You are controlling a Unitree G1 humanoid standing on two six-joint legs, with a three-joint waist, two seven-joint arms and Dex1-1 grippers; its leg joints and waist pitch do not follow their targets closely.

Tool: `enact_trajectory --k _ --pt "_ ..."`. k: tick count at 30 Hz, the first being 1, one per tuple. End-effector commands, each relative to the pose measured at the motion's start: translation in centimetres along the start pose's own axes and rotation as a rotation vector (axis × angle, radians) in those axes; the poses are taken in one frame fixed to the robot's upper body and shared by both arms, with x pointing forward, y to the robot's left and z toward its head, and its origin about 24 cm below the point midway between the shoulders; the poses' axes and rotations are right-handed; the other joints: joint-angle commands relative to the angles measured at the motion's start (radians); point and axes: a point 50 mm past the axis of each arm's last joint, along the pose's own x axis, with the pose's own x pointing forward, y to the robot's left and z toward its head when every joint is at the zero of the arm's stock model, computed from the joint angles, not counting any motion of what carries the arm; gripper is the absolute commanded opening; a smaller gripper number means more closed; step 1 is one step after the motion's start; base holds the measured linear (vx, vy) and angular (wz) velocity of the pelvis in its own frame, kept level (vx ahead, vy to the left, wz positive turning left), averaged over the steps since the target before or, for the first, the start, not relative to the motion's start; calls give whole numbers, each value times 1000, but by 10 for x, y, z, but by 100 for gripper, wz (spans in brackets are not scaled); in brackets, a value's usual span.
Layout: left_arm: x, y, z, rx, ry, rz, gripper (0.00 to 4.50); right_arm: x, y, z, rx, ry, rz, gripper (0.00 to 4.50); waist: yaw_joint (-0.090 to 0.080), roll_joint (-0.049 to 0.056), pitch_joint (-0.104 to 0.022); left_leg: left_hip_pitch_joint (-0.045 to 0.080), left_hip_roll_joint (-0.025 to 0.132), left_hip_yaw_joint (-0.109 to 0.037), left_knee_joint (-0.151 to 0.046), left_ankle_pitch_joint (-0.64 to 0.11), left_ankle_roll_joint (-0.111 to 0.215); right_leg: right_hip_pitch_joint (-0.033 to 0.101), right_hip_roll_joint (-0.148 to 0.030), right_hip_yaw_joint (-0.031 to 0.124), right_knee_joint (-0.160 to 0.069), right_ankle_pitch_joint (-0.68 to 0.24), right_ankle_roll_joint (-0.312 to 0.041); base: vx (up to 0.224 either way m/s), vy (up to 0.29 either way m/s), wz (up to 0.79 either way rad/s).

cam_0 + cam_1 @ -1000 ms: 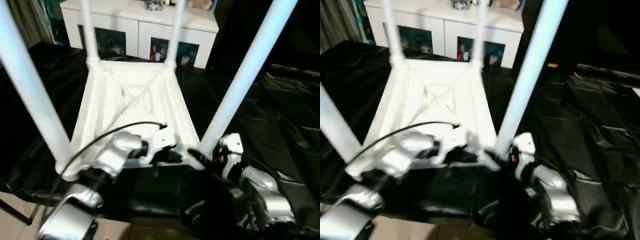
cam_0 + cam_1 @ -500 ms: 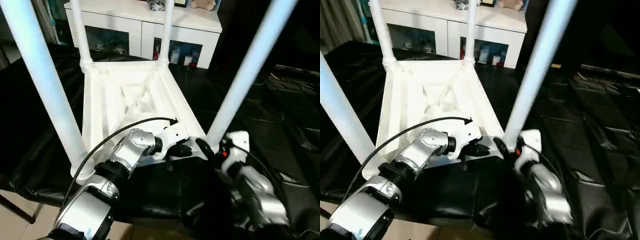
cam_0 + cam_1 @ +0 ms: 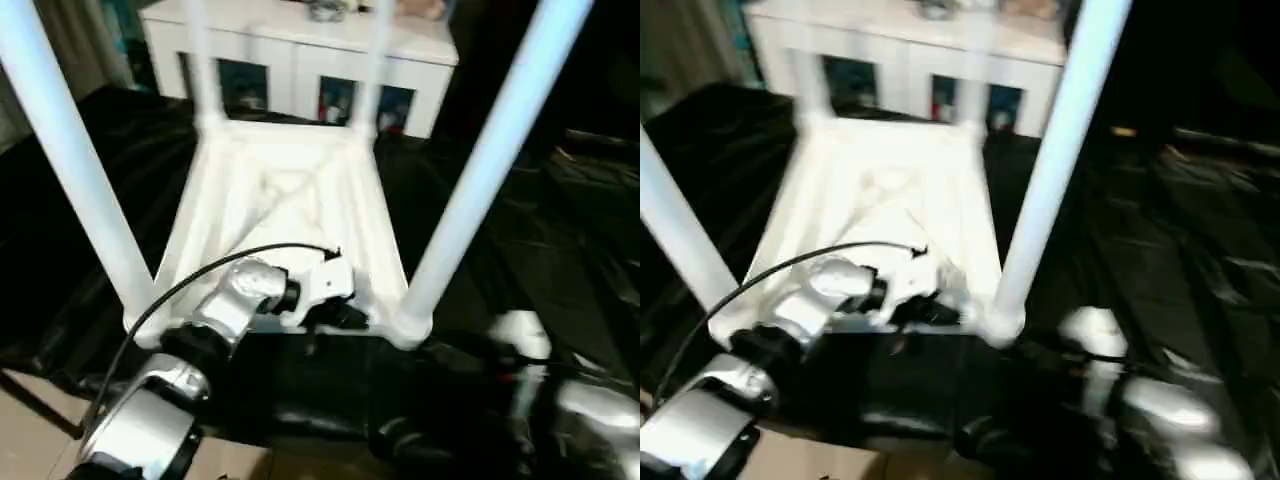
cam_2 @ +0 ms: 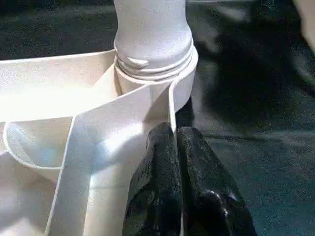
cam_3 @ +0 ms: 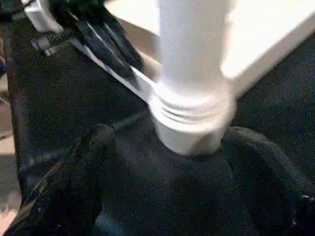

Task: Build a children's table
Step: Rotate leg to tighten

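Left gripper [image 4: 177, 147] pinches the table's [image 3: 290, 190] rim (fingers together); right gripper [image 5: 172, 147] gapes, empty, short of a leg [image 5: 192, 64].

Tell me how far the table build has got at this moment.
Done, by the look of it: the white top lies upside down on the black sheet with all four legs standing in its corner sockets. In hand: the left hand, fingers shut, pinches the near rim beside the near right leg, while the right hand is open, clear of that socket. Left: probably turning the table upright.
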Motion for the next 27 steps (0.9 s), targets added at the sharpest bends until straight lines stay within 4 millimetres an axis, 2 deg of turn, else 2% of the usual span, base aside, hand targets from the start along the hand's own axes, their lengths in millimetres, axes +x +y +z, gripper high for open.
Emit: enact_trajectory --k 1,3,7,11,12,14,15,17,18,19,20,21,22,23,24,27 --pt "8 -11 -4 12 32 -125 0 -10 -4 2 -1 2 -30 374 -6 1 -40 -4 -4 11 -71 -282 73 44 -34 31 -78 -291 -155 0 0 0" --pt "4 -12 -6 25 37 -148 0 -12 -7 2 -3 -9 -72 374 -8 1 -42 -5 -7 13 -68 -264 75 47 -33 30 -72 -241 -169 0 0 0" --pt "-4 -17 -7 34 16 -205 0 -14 -11 6 11 -68 -136 374 -7 2 -43 -2 -7 15 -65 -247 79 47 -34 31 -70 -222 -182 0 0 0" --pt "-9 -21 -5 45 -13 -251 0 -16 -11 7 21 -90 -156 374 -8 -7 -43 -1 -4 17 -64 -221 83 48 -33 32 -62 -181 -198 0 0 0" --pt "-9 -21 -5 45 -13 -251 0 -16 -11 7 21 -90 -156 374 -6 -2 -44 -1 -4 17 -64 -215 84 49 -33 32 -60 -176 -200 0 0 0" --pt "-15 -23 -5 67 -16 -255 0 -17 -12 7 24 -96 -172 374 -5 -22 -43 -2 -4 18 -62 -210 88 49 -34 32 -58 -179 -197 0 0 0" --pt "-19 -23 -6 82 -14 -236 0 -16 -13 7 25 -104 -184 374 -4 -24 -43 -2 -3 19 -62 -199 90 49 -36 32 -58 -191 -187 0 0 0" --pt "-22 -21 -4 107 -28 -180 0 -13 -13 7 35 -117 -197 374 -3 -16 -41 -2 -3 18 -63 -205 85 46 -38 33 -59 -206 -179 0 0 0" --pt "-24 -21 -3 97 -43 -164 0 -12 -13 8 41 -124 -198 374 -3 -25 -41 -1 -4 19 -63 -215 81 45 -37 33 -58 -228 -172 0 0 0" --pt "-24 -21 -3 97 -43 -164 27 -12 -13 8 41 -124 -198 377 -3 -24 -40 -1 -4 19 -63 -219 79 44 -38 34 -60 -239 -168 0 0 0" --pt "-27 -20 -1 84 -62 -150 27 -9 -13 8 43 -136 -206 377 -4 -29 -39 -2 -3 19 -64 -219 78 44 -38 33 -61 -248 -163 0 0 0" --pt "-31 -21 0 70 -80 -136 44 -6 -14 10 52 -160 -221 379 -8 -39 -40 -3 -2 18 -64 -215 68 44 -39 34 -58 -253 -158 0 0 0" --pt "-31 -21 0 70 -80 -136 44 -6 -14 10 52 -160 -221 379 -8 -39 -40 -3 -2 18 -64 -215 68 44 -39 34 -58 -253 -158 0 0 0" --pt "-43 -21 6 53 -155 -60 57 -1 -13 13 61 -198 -249 379 -11 -31 -40 -5 -3 17 -64 -204 61 45 -40 34 -53 -244 -163 0 0 0" --pt "-44 -21 6 52 -163 -51 62 -1 -13 14 63 -203 -252 379 -15 -35 -40 -4 -2 17 -65 -200 59 45 -39 34 -52 -232 -168 0 0 0" --pt "-63 -23 11 18 -274 103 90 2 -7 17 58 -231 -289 379 -25 -28 -38 -4 -2 17 -64 -198 54 45 -32 33 -46 -169 -190 0 0 0"
